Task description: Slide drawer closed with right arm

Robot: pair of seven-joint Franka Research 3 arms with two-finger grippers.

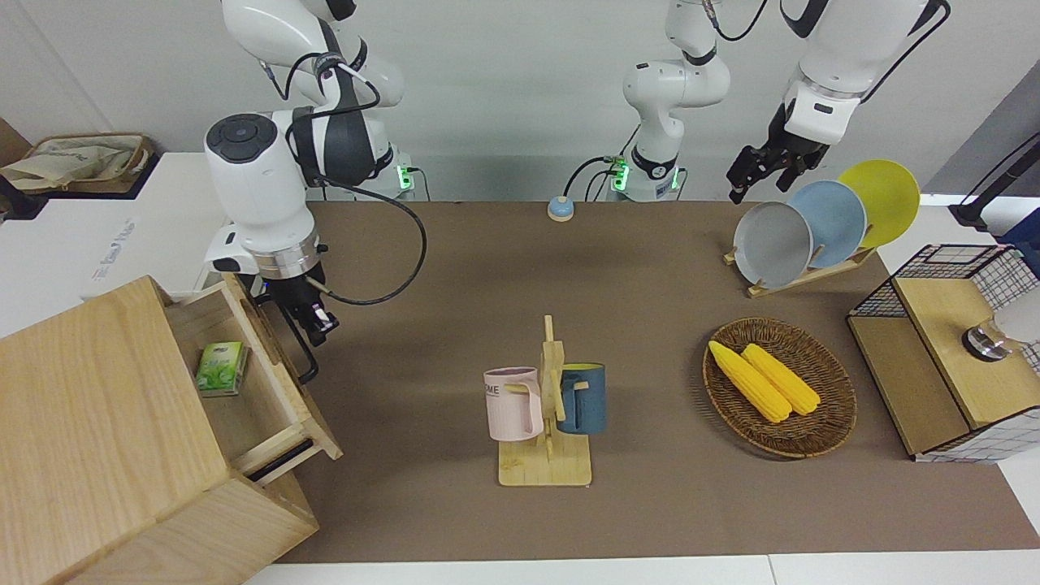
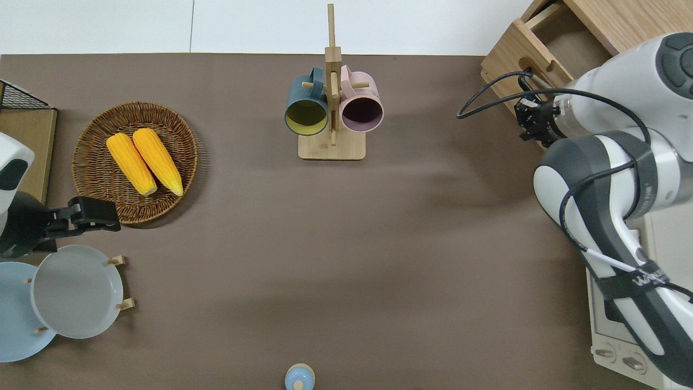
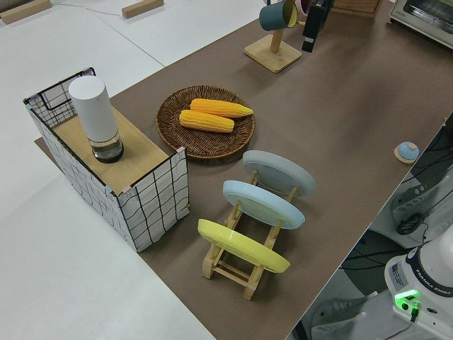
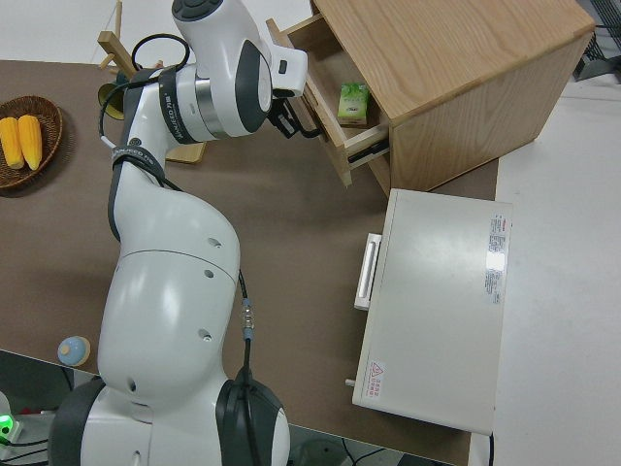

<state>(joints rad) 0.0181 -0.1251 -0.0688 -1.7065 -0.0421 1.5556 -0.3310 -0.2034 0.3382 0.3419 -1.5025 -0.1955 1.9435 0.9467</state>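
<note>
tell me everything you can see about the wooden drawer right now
The drawer is wide, shallow and of light wood, with a black U-shaped handle on its front panel. It belongs to a large light-wood cabinet at the right arm's end of the table and stands partly open, only a strip of its inside showing. A small green packet lies flat in it. The right gripper is at the handle; whether it grips the bar cannot be told.

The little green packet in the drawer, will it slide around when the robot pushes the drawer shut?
Probably a bit. The green packet lies loose and flat on the smooth drawer floor, so it may skid. It looks small and light, unlikely to tip. The right gripper is at the handle.
</note>
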